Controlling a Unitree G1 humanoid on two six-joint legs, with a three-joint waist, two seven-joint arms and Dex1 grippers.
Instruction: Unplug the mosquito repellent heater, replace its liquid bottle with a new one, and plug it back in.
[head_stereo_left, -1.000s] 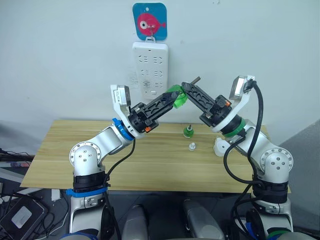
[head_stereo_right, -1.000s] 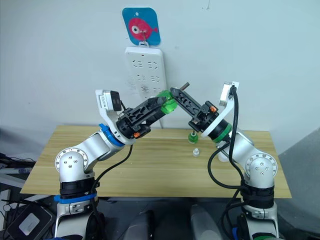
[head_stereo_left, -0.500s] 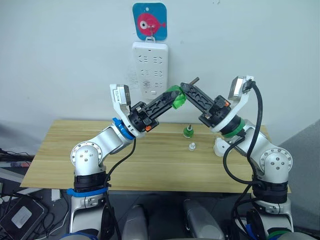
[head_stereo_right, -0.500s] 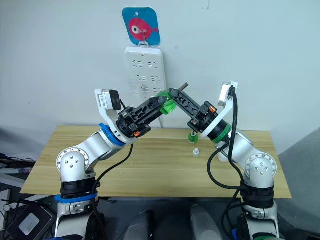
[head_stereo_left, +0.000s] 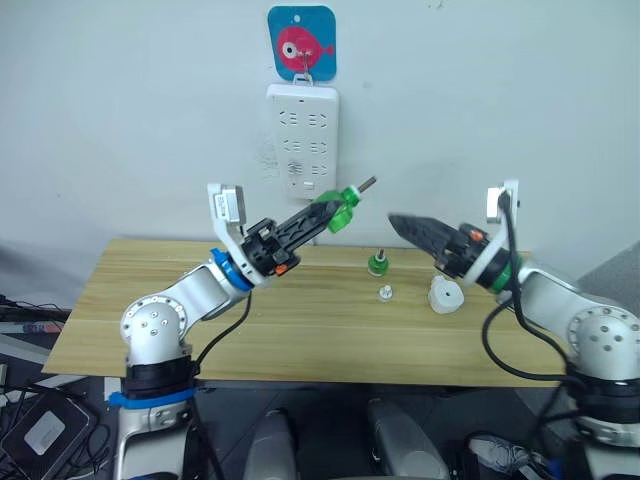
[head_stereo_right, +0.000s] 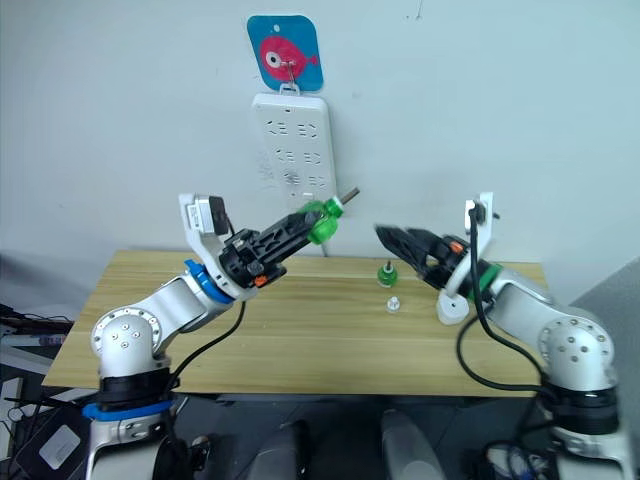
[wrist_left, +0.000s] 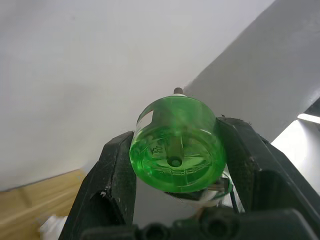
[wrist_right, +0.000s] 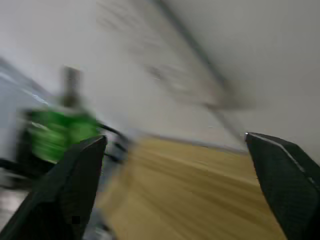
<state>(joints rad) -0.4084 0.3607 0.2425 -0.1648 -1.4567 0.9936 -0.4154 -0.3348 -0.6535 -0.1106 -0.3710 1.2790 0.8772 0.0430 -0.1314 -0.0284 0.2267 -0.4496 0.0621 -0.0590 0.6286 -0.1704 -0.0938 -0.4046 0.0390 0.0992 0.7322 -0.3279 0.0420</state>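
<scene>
Left gripper (head_stereo_left: 330, 211): clamped on the green bottle (head_stereo_left: 343, 203), held up just below the power strip (head_stereo_left: 303, 141).
Right gripper (head_stereo_left: 400, 222): fingers apart, empty, near the bottle.
Heater (head_stereo_left: 446, 294): on the counter (head_stereo_left: 150, 300), below the right gripper.
Risk: bare wick may snag; bottle could slip.

R wrist view motion-blurred; green bottle (wrist_right: 60, 132) just a smear.

We cannot read any words or numbers here. The blue card (head_stereo_left: 301, 41) on the wall, at 12 o'clock above the white power strip (head_stereo_left: 302, 128), has a pink fish picture but no writing. The raised marks on the green bottle's (wrist_left: 176, 145) bottom are too small to read.
</scene>
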